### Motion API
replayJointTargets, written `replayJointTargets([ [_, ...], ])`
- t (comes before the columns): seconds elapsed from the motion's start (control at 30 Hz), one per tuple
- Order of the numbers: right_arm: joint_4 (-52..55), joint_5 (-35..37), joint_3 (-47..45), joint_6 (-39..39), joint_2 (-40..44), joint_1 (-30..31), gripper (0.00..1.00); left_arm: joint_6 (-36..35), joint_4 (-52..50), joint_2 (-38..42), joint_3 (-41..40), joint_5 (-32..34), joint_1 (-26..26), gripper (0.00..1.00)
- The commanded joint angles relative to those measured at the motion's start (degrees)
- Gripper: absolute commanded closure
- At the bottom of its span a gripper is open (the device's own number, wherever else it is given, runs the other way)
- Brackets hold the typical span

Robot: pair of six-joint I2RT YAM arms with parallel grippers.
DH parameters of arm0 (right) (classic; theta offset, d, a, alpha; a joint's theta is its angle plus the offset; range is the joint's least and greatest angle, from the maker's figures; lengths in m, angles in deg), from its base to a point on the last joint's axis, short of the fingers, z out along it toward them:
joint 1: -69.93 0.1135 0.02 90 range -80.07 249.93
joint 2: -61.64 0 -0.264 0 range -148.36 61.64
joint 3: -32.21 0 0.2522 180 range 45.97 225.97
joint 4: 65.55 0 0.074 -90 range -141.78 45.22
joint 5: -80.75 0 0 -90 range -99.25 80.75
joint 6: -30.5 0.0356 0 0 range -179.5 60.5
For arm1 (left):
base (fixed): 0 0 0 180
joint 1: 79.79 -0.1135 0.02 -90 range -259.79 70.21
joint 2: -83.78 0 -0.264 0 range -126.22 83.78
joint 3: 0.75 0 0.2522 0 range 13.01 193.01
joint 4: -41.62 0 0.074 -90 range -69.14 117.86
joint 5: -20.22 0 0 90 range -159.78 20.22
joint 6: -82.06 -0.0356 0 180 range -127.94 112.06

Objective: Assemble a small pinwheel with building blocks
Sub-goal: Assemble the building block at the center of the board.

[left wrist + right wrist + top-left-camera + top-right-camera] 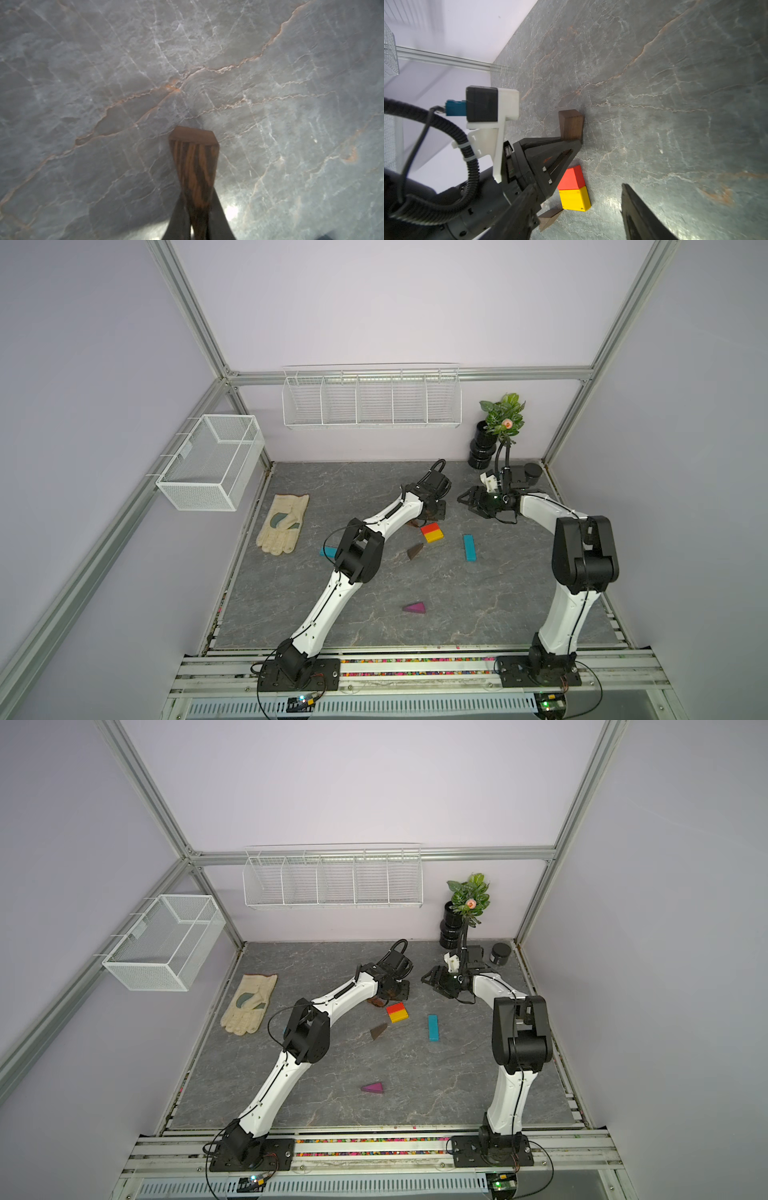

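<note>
My left gripper is shut on a brown wedge. The wedge stands on end on the table just behind the red brick, as the right wrist view shows. A yellow brick lies against the red one. Another brown wedge lies in front and to the left of them. A bit of brown block peeks out beside the left arm. One teal bar lies to the right, and a second is half hidden by the left elbow. The purple wedge lies alone near the front. My right gripper hovers open and empty to the right of the left one.
A beige work glove lies at the left. A black jar and a potted plant stand in the back right corner. Wire baskets hang on the left wall and the back wall.
</note>
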Motion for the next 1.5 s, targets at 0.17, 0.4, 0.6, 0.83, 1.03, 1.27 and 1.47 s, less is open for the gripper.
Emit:
replayJointTargets([
  [0.17, 1.6, 1.0, -1.0, -2.1, 1.7, -0.3, 0.33, 1.8, 0.1, -0.9, 0.8, -1.3, 0.2, 0.72],
  [0.4, 3.7, 1.9, 0.3, -3.5, 1.2, -0.6, 0.31, 2.3, 2.1, 0.7, 0.6, -1.9, 0.2, 0.55],
  [0.6, 7.8, 3.0, 3.3, -6.1, 1.3, -1.1, 0.29, 0.8, 3.2, 3.4, 0.7, -2.6, 0.2, 0.46],
  [0.83, 14.8, 7.1, 8.9, -9.2, 0.7, -0.7, 0.27, -0.9, 4.0, 8.1, 0.7, -2.6, 0.2, 0.4],
  [1.03, 22.5, 15.0, 15.0, -13.0, -1.8, 4.1, 0.26, -0.6, 5.2, 18.0, -6.3, -0.6, -0.5, 0.39],
  [1.27, 26.6, 24.6, 21.7, -12.9, -8.0, 12.8, 0.27, 0.2, 16.8, 41.9, -37.0, 1.4, -3.3, 0.38],
  [1.47, 31.4, 30.3, 31.6, -12.7, -16.5, 18.0, 0.27, 0.7, 16.5, 58.3, -58.0, 4.8, -5.8, 0.37],
])
